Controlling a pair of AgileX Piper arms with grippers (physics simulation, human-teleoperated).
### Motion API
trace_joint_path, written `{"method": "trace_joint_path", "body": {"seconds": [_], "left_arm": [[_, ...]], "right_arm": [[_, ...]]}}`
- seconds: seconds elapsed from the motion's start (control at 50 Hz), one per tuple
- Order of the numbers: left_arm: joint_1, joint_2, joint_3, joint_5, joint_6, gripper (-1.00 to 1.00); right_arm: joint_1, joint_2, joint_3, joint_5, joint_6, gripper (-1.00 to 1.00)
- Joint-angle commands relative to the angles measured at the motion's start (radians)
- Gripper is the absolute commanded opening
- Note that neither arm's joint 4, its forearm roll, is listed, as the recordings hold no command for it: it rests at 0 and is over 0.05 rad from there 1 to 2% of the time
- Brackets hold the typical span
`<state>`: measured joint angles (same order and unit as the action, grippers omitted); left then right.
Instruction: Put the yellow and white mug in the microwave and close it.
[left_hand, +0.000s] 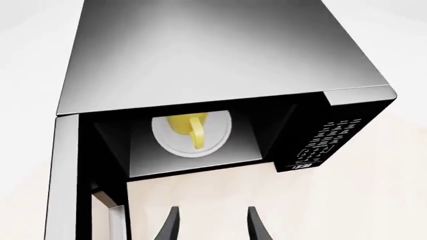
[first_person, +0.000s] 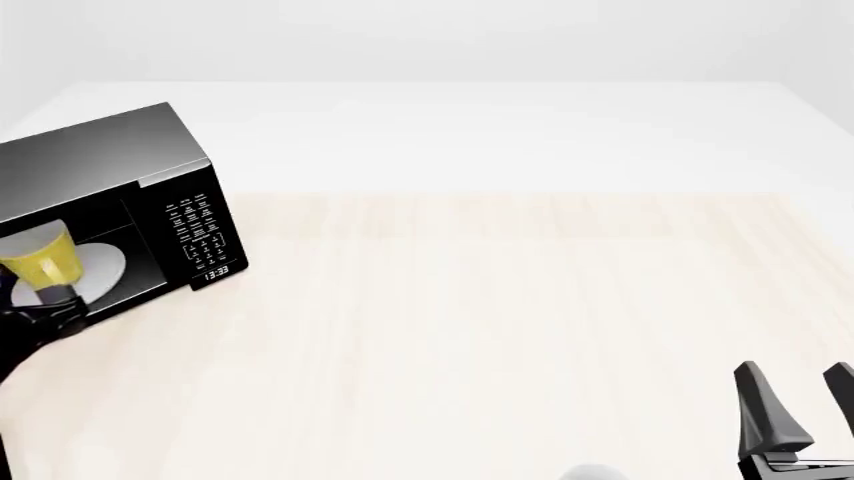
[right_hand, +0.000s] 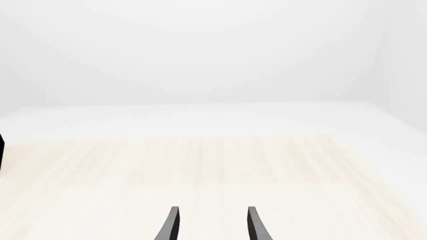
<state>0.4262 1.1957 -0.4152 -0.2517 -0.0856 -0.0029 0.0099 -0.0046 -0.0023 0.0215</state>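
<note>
The yellow and white mug stands on the round white turntable plate inside the open black microwave, its handle turned toward the opening. My left gripper hangs open and empty in front of the cavity, apart from the mug. In the front view the microwave sits at the far left with the mug showing in it. Near the table's front right edge my right gripper is open and empty, far from the microwave.
The microwave door stands swung open beside my left gripper. The keypad panel with its clock faces the table's middle. A pale rounded object peeks in at the front edge. Light wooden tabletop stretches ahead of my right gripper.
</note>
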Motion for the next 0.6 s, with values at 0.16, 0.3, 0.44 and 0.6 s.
{"method": "trace_joint_path", "body": {"seconds": [0.16, 0.3, 0.44, 0.6], "left_arm": [[-0.005, -0.231, 0.006, 0.183, 0.02, 1.0], [0.006, -0.322, -0.025, 0.281, 0.024, 1.0], [0.001, -0.426, -0.056, 0.387, 0.033, 1.0], [0.017, -0.504, -0.11, 0.479, 0.037, 1.0]], "right_arm": [[0.0, -0.002, 0.001, 0.0, -0.004, 1.0], [0.0, -0.002, 0.001, 0.0, -0.004, 1.0], [0.0, -0.002, 0.001, 0.0, -0.004, 1.0], [0.0, -0.002, 0.001, 0.0, -0.004, 1.0]]}}
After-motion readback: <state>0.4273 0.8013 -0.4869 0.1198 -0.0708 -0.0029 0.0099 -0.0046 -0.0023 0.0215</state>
